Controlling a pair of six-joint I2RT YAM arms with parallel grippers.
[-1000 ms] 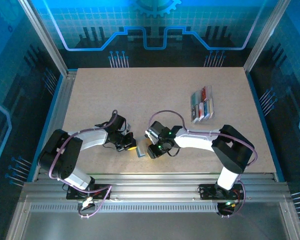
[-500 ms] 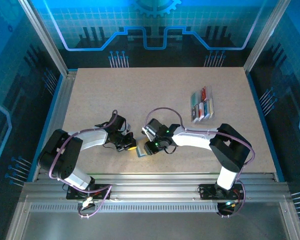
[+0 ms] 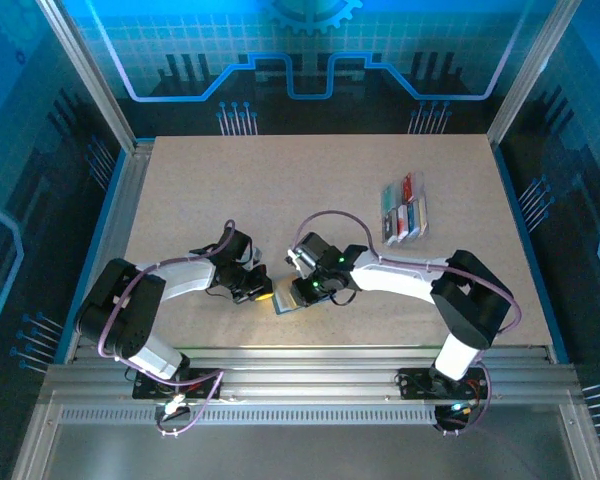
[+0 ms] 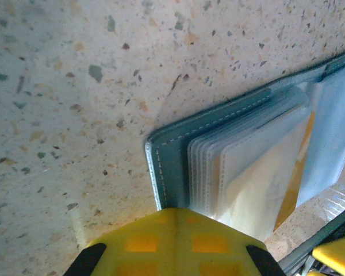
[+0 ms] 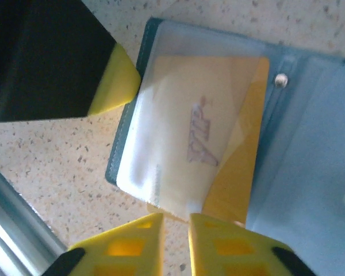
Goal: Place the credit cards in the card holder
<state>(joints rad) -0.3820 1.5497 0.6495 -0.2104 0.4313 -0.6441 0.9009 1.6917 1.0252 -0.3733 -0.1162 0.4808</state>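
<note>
Notably, the thin, stiff, slippery yellow plastic card point(image 5: 241, 167) lies half-sleeved in the open slate-blue folding card holder point(image 5: 310, 144); best pushed by its exposed edge. Left gripper point(image 3: 260, 290) clenched at the holder's edge; right gripper point(image 5: 175, 230) nearly closed, apparently empty.

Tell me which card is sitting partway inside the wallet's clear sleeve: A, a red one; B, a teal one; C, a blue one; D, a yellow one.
D: the right wrist view shows a yellow card lying mostly under a clear sleeve of the open card holder, with its right strip uncovered.
</note>
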